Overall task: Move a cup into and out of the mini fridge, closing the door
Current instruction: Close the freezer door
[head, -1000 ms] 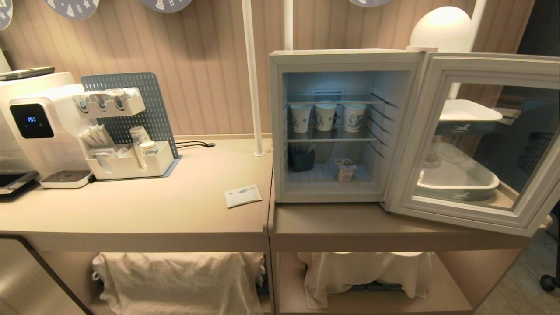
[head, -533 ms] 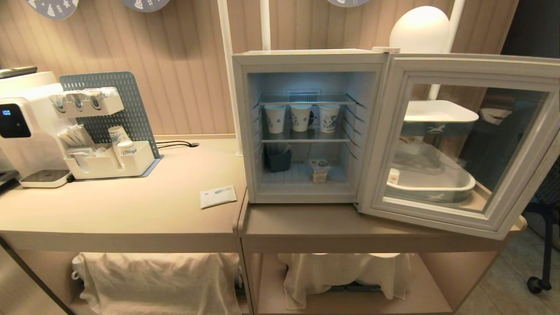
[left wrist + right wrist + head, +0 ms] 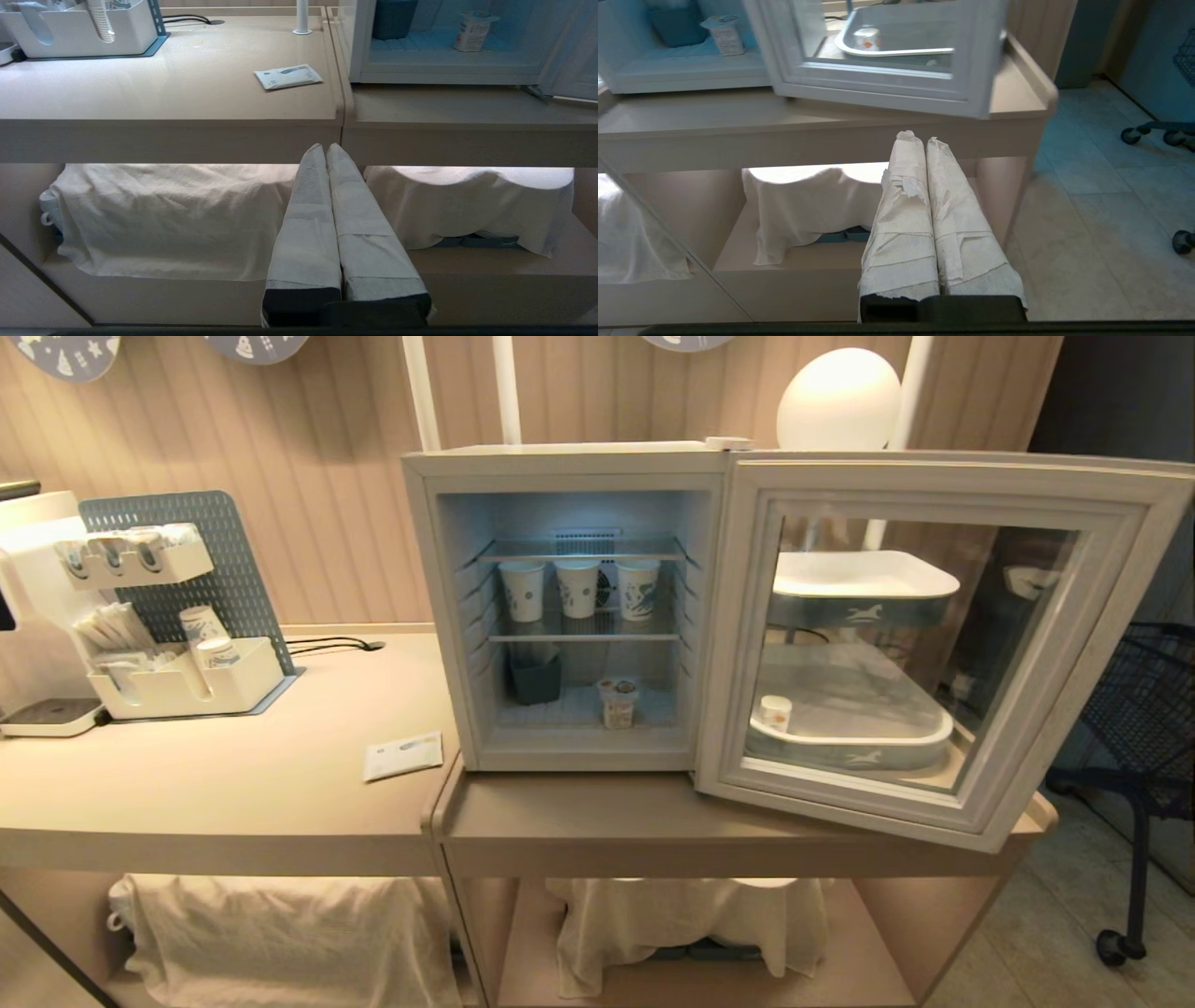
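White mini fridge [image 3: 448,616] sits on the right counter [image 3: 579,812], door [image 3: 934,644] swung wide open to the right, glass window facing the camera. Interior lit.

Cup [image 3: 617,702] stands upright on the fridge floor, near the front, right of centre. Foil lid on. Nothing touching it. Dark bin [image 3: 536,678] is on the same level, left and further back, apart from the cup. Three paper cups [image 3: 579,588] in a row on the glass shelf above.

Through the door glass: a white tray [image 3: 845,742] on the counter behind the door, with a small white pot [image 3: 775,713] in its left end. A second tray [image 3: 864,581] sits higher up.

Left counter [image 3: 215,793]: a flat white packet [image 3: 403,755] near the seam between counters, an organiser with pegboard [image 3: 187,681] at the far left.

Left pincer [image 3: 326,149] clenched, paper-wrapped fingers pressed together, empty, hanging low in front of the counter edge near the seam. Right pincer [image 3: 920,139] also clenched and empty, low in front of the right counter, below the open door. Neither shows in the head view. Both well apart from the cup.

White cloths [image 3: 280,933] cover things on the lower shelf under both counters.
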